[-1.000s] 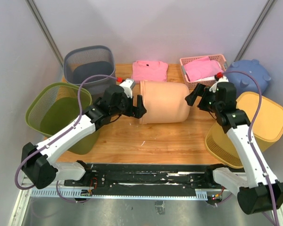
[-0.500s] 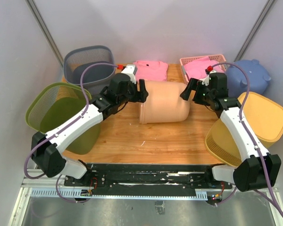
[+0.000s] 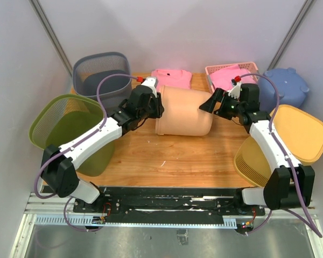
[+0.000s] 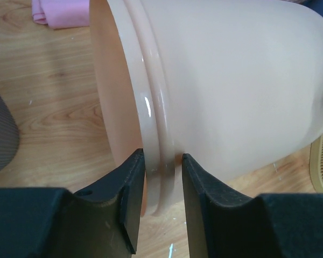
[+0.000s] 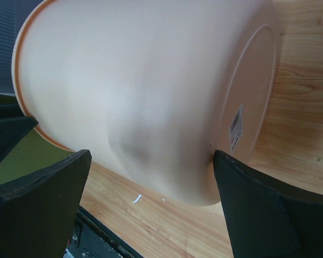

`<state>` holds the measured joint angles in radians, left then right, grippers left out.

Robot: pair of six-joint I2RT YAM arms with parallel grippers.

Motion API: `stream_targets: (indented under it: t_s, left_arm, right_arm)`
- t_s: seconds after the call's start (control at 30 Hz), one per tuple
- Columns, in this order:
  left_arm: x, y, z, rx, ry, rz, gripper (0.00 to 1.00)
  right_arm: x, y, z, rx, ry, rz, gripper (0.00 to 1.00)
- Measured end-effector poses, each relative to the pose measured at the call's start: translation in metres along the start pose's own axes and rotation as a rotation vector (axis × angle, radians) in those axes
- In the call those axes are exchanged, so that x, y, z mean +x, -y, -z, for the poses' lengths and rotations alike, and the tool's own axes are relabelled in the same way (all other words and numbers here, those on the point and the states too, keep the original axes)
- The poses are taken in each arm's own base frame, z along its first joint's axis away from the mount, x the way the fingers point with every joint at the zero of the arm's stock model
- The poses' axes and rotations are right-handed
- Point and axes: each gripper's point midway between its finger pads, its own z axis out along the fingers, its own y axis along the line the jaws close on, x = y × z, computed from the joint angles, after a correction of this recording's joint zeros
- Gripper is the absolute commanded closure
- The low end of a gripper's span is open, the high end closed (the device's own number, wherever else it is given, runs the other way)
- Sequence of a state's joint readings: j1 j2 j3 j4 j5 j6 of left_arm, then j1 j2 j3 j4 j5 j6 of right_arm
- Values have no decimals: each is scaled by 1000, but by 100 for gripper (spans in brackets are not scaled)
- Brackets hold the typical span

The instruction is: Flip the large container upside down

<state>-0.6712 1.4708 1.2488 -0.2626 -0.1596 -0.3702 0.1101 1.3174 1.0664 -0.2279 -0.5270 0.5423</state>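
The large container (image 3: 184, 110) is a peach plastic bucket lying on its side on the wooden table, mouth to the left and base to the right. My left gripper (image 3: 157, 106) is shut on its ribbed rim (image 4: 153, 107), one finger inside the mouth and one on the outer wall; the left wrist view shows both pads pressed against the rim at the left gripper (image 4: 162, 158). My right gripper (image 3: 207, 105) stands wide open at the base end. In the right wrist view the container (image 5: 151, 80) fills the space ahead of the right gripper (image 5: 151, 156), and one fingertip (image 5: 226, 166) touches the base edge.
A grey mesh bin (image 3: 99, 72) and a green mesh bin (image 3: 64, 126) stand at the left. A pink cloth (image 3: 171, 79) lies behind the bucket, with a pink basket (image 3: 231, 75) back right. A blue tub (image 3: 285, 88) and a yellow bin (image 3: 296, 134) sit off the table's right edge.
My left gripper moved over to the bucket's rim and closed on it. The right gripper swung toward the base end, still open. The bucket shifted slightly left.
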Motion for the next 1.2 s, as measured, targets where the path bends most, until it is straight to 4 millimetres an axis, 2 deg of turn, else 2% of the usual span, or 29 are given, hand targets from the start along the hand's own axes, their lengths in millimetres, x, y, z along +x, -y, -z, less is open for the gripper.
stream_targets:
  t_s: [0.2,0.37,0.53,0.77,0.9,0.97,1.1,1.2]
  left_arm:
    - [5,-4,1,-7,-6,-3,66]
    - [7,-7,3,-6,-10,-4,66]
    - [12,-5,5,18,-25,2,65]
    - [45,-2,5,73,-121,30,63]
    - [61,8,6,135,-165,67,61]
    - [67,17,6,186,-178,89,61]
    - [62,44,11,301,-163,110,60]
    - [58,52,12,339,-152,124,60]
  right_arm:
    - [4,-5,1,-58,-7,-29,3]
    - [10,-13,13,-91,7,-53,4]
    - [2,-30,37,-125,72,-35,4]
    - [-4,-65,79,-201,153,35,4]
    - [-8,-83,97,-241,181,69,4]
    - [-4,-97,102,-283,166,89,4]
    - [10,-116,100,-331,105,107,4]
    - [21,-126,92,-350,49,122,4]
